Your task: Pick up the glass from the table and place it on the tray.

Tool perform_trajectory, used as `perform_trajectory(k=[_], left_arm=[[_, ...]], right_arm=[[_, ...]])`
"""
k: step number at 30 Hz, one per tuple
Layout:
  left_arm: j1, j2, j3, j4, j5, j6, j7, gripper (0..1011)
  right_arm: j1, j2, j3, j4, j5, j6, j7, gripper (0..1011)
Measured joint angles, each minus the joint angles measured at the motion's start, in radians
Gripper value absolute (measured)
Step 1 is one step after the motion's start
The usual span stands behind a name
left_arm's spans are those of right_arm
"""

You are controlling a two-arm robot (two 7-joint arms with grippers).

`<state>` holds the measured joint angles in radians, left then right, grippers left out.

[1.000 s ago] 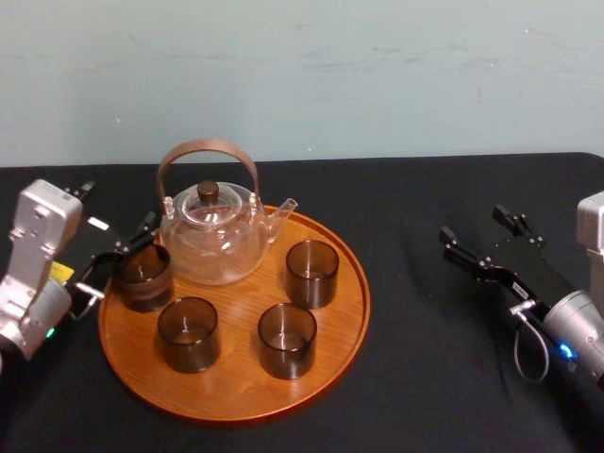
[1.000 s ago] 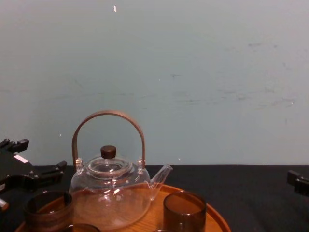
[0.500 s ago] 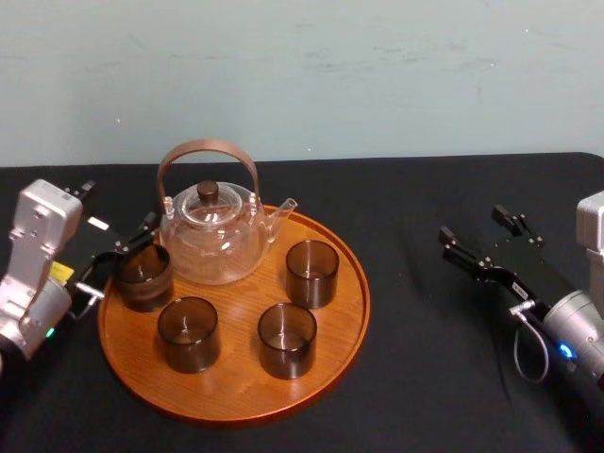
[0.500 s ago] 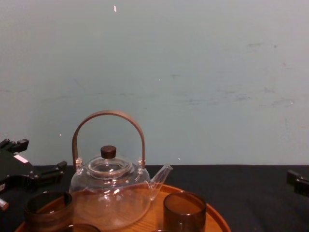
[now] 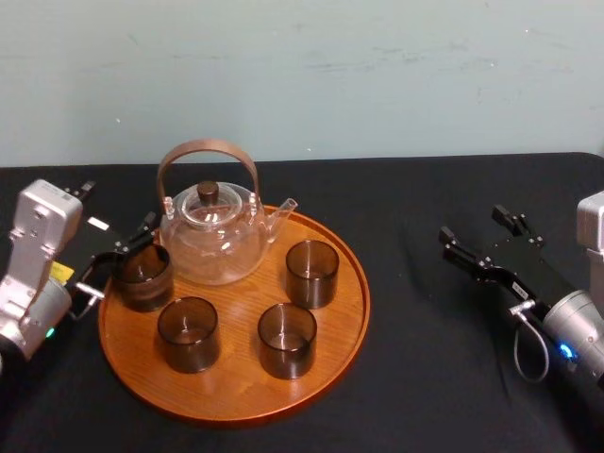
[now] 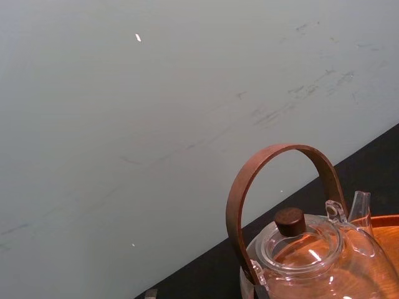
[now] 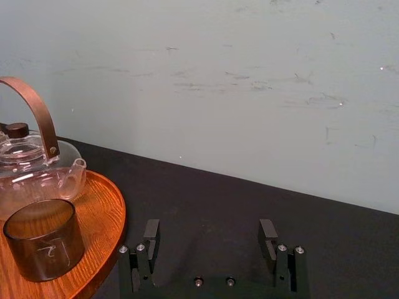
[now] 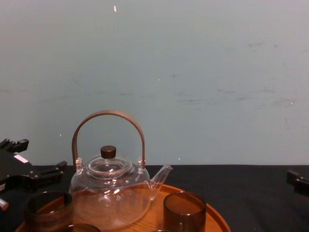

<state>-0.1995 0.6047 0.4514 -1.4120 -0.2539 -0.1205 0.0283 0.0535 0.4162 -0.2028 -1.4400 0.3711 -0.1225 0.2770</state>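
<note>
The round orange-brown wooden tray (image 5: 340,311) lies on the black table and carries a glass teapot (image 5: 213,236) and several dark smoked glasses. One glass (image 5: 143,276) stands at the tray's left edge, just below and in front of my left gripper (image 5: 117,206), which hovers open and apart from it. In the chest view this glass (image 8: 48,210) sits low beside the left gripper (image 8: 37,154). My right gripper (image 5: 472,224) rests open over the table, right of the tray, with nothing between its fingers (image 7: 151,235). Another glass (image 7: 43,246) stands near the tray's right rim (image 7: 115,230).
The teapot (image 8: 110,191) with its tall brown handle (image 6: 274,187) stands at the back of the tray. Two more glasses (image 5: 188,333) (image 5: 287,339) stand near the tray's front. Black cloth stretches between the tray and my right arm. A pale wall closes the back.
</note>
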Motion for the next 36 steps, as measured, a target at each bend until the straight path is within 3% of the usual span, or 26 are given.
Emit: perform_trajectory(k=[36], left_arm=[[0.000, 0.000, 0.000, 0.000, 0.000, 0.000, 0.000, 1001]], right_arm=[[0.000, 0.000, 0.000, 0.000, 0.000, 0.000, 0.000, 1002]])
